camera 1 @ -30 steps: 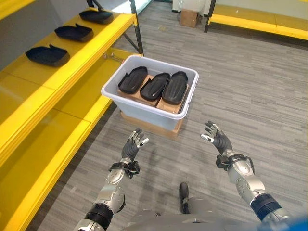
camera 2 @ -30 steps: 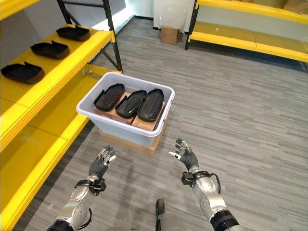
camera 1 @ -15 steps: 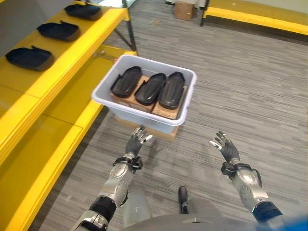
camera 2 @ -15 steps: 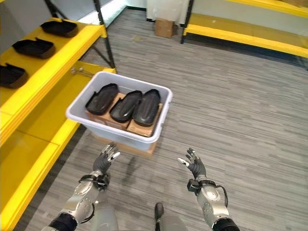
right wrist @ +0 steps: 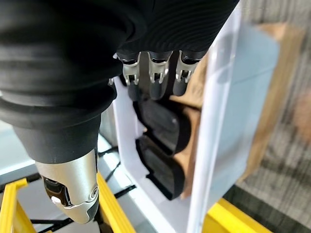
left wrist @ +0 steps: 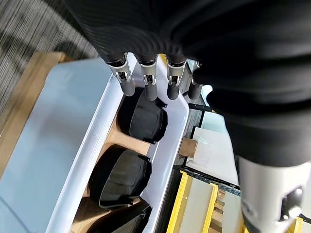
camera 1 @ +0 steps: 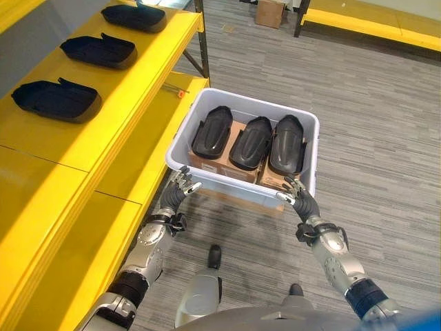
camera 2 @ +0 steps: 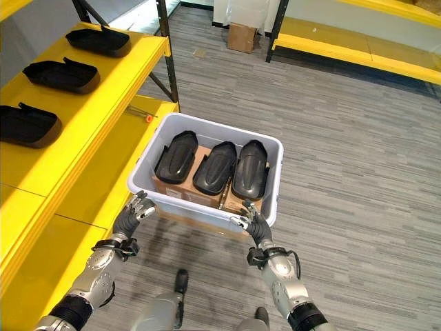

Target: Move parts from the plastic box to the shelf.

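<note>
Both hands (camera 1: 180,187) open near plastic box (camera 1: 207,174); contact unclear.

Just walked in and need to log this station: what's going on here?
The robot is standing over a plastic box holding three black parts. Both hands are open and empty, the left hand at the box's near left corner, the right hand at its near right corner. Three more black parts already sit on the yellow shelf to its left. Nothing is grasped yet.
</note>
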